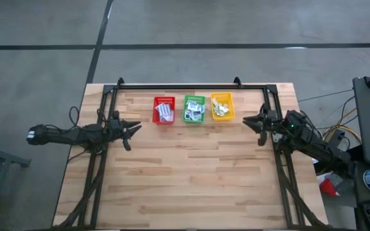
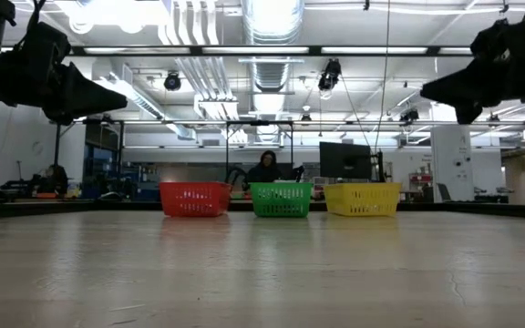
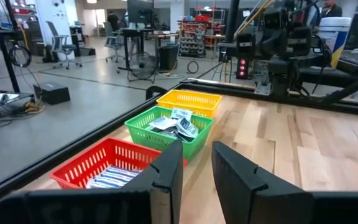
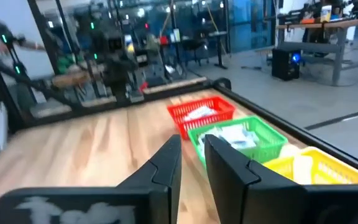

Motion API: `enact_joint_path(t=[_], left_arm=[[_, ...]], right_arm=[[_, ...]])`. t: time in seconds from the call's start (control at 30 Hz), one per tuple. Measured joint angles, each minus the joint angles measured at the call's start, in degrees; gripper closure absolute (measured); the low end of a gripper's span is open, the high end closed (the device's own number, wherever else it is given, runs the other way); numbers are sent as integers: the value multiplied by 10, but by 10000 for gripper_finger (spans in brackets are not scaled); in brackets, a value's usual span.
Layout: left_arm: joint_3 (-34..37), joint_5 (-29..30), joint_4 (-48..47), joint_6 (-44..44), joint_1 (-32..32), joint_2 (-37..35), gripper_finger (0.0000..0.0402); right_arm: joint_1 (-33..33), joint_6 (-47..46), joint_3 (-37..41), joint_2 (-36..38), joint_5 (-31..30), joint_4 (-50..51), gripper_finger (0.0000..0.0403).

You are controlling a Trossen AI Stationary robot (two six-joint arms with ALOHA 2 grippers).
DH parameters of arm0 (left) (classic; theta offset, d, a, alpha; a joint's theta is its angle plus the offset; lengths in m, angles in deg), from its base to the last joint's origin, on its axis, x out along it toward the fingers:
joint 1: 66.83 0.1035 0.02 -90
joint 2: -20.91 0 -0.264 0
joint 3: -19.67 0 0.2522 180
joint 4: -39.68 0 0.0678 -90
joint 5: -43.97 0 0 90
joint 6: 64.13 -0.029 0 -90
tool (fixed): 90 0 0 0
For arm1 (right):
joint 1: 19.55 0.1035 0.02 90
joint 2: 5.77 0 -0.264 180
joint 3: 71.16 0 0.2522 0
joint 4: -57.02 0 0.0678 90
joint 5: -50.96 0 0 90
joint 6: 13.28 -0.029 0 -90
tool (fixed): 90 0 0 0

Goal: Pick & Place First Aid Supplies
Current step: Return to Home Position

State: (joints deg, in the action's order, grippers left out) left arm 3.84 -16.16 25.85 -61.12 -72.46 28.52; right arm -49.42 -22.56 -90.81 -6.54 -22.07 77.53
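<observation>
Left gripper (image 1: 133, 133) hangs over the left side of the pale wooden plank table (image 1: 191, 183), right gripper (image 1: 254, 130) over the right side. Both have fingers apart and hold nothing. Three baskets sit in a row at the back:
- Oblong white blue-striped packets (image 1: 165, 113) are in the red plastic basket (image 1: 155, 109).
- Square white-blue packets (image 1: 194, 110) are in the green plastic basket (image 1: 185, 109).
- Pale green-beige strips (image 1: 220, 108) are in the yellow plastic basket (image 1: 232, 107).

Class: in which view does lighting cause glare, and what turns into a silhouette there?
Low view: ceiling lights glare, so the left gripper and right gripper show only as black silhouettes; the table carries a pale sheen. High view: even light, no glare.
</observation>
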Motion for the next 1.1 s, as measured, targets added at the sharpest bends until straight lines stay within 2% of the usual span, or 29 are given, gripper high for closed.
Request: enact_joint_path(t=[0.13, 0.33, 0.53, 1.1], left_arm=[[0, 2, 1, 4, 0, 0, 319], [0, 2, 2, 3, 0, 0, 319], [0, 0, 3, 4, 0, 0, 319], [0, 0, 3, 4, 0, 0, 319]], right_arm=[[0, 27, 18, 0, 0, -1, 325], [0, -10, 28, -1, -3, -20, 316], [0, -8, 28, -1, -4, -20, 312], [0, -7, 28, -1, -4, -20, 337]])
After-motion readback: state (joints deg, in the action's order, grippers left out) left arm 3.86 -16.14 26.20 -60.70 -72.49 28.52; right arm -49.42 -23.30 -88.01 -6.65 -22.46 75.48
